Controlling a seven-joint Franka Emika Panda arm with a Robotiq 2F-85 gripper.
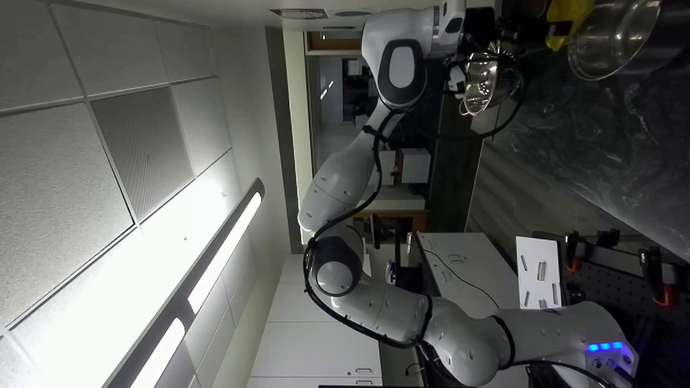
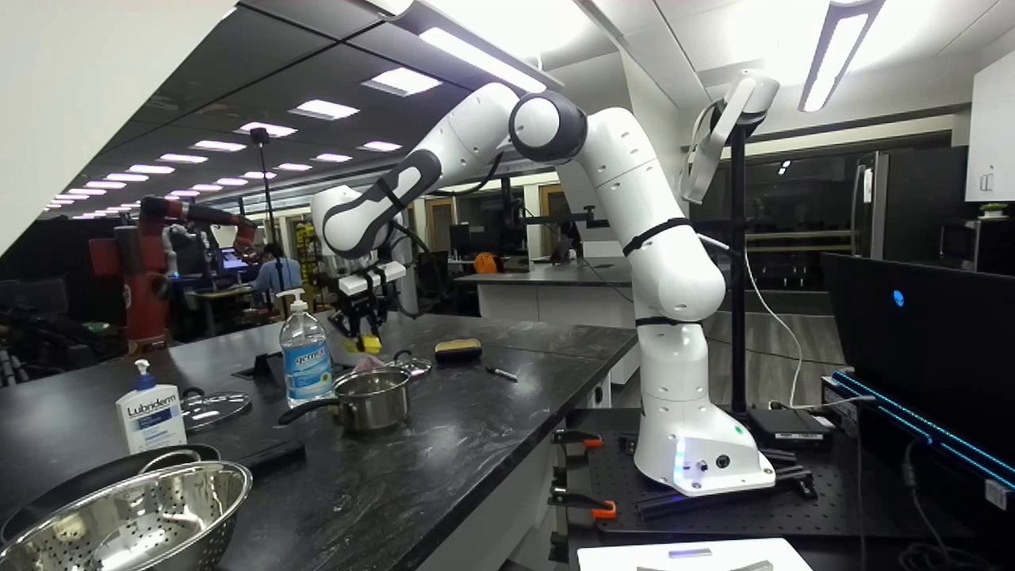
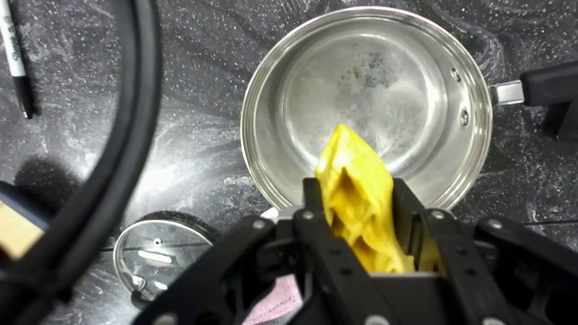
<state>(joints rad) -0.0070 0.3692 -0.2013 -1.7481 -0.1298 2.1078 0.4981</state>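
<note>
at far left in the wrist view, leave the marker (image 3: 17, 65) untouched, and likewise the tan-and-dark block (image 3: 20, 232) below it, cut off by the view's edge. watch the black cable (image 3: 146, 58), looping down across the left side; best to leave it slack and away from snags. further right, avoid the small glass lid (image 3: 158, 253), lying on the dark countertop (image 3: 203, 113), and the pink cloth (image 3: 277, 300), partly hidden behind the gripper (image 3: 356, 189). at centre, find the gripper closed around a crumpled yellow piece (image 3: 368, 212), pinched between the fingers (image 3: 312, 196), overlapping the lower edge of the steel pot (image 3: 361, 104) in this view and seemingly raised above it in both exterior views; hard to judge by how much. hold with even, modest pressure, without twisting, given a likely soft and squashable feel; favour height over any sideways shift, to spare the jutting tip a brush against the pot. at far right, swing wide of the black handle (image 3: 548, 83), easily knocked and apt to spin the pot.
</note>
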